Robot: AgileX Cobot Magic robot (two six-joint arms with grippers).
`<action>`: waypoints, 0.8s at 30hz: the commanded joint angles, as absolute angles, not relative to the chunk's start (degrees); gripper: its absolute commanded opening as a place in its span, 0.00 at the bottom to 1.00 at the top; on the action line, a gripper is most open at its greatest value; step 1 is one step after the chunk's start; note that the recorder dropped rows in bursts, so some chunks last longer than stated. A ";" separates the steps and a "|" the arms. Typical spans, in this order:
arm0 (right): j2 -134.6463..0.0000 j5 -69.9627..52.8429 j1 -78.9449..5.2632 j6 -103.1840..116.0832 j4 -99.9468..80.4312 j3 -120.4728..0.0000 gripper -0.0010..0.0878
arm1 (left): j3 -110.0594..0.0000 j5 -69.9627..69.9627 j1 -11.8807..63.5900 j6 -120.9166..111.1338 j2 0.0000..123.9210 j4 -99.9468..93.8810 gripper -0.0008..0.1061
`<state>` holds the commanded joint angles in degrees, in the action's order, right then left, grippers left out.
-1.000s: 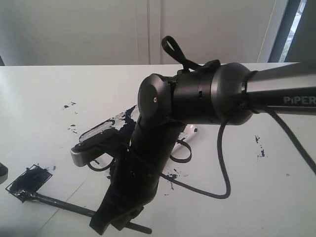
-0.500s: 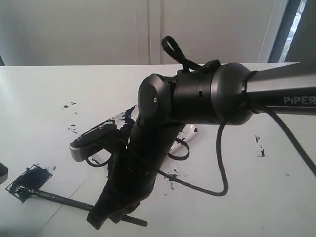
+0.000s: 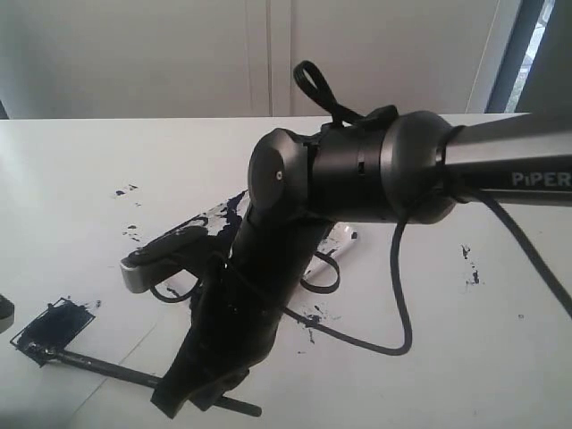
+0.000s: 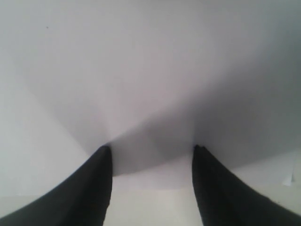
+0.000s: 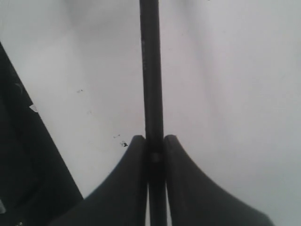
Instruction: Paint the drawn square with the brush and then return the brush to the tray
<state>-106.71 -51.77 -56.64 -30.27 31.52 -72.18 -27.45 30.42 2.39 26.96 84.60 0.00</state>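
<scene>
At the far left of the white table point(image 3: 80, 161), the drawn square point(image 3: 54, 324) is smeared to solid blue-black. The brush point(image 3: 103, 367) lies low and slanted, its dark tip at the square's near edge and its black handle running rightward. The handle passes into the right gripper point(image 3: 192, 393), whose jaws are pinched narrow on it. The right wrist view shows the same thing: the right gripper point(image 5: 154, 141) has both fingers pressed against the stick point(image 5: 150, 70) above bare white surface.

Just right of that, the tray point(image 3: 207, 220) sits mostly hidden behind the black arm point(image 3: 340, 174). Only a clear rim and some blue-black smears show. Dark paint splatters point(image 3: 125, 190) dot the tabletop left of the tray, and more of them point(image 3: 470, 265) lie well to its right. A black cable point(image 3: 404, 295) loops down over the table. Behind is a plain pale wall point(image 3: 143, 54), with a dark window frame point(image 3: 509, 54) at the far right.

The left gripper point(image 4: 150, 148) stands wide with nothing between its fingers, over blank white surface.
</scene>
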 joint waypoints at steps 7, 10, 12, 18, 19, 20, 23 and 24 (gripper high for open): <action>-106.71 -47.03 -56.64 -25.30 26.63 -72.84 0.01 | -27.45 30.65 2.39 26.96 84.60 0.00 0.53; -106.71 -45.98 -56.64 -23.13 23.53 -73.62 0.01 | -27.45 30.65 2.39 26.96 84.60 0.00 0.53; -106.71 -45.56 -56.64 -22.23 22.16 -74.25 0.01 | -27.45 30.65 2.39 26.96 84.60 0.00 0.53; -106.71 -45.03 -56.64 -19.67 19.30 -74.25 0.01 | -27.45 30.65 2.39 26.96 84.60 0.00 0.53; -106.71 -44.95 -56.64 -19.67 19.30 -74.25 0.01 | -27.45 30.65 2.39 26.96 84.60 0.00 0.53; -106.71 -45.01 -56.64 -19.43 19.30 -74.25 0.01 | -27.45 30.65 2.39 26.96 84.60 0.00 0.53; -106.71 -44.89 -56.64 -19.43 19.30 -74.25 0.01 | -27.45 30.65 2.39 26.96 84.60 0.00 0.53; -106.71 -44.50 -56.64 -19.43 19.18 -74.25 0.01 | -27.45 30.65 2.39 26.96 84.60 0.00 0.53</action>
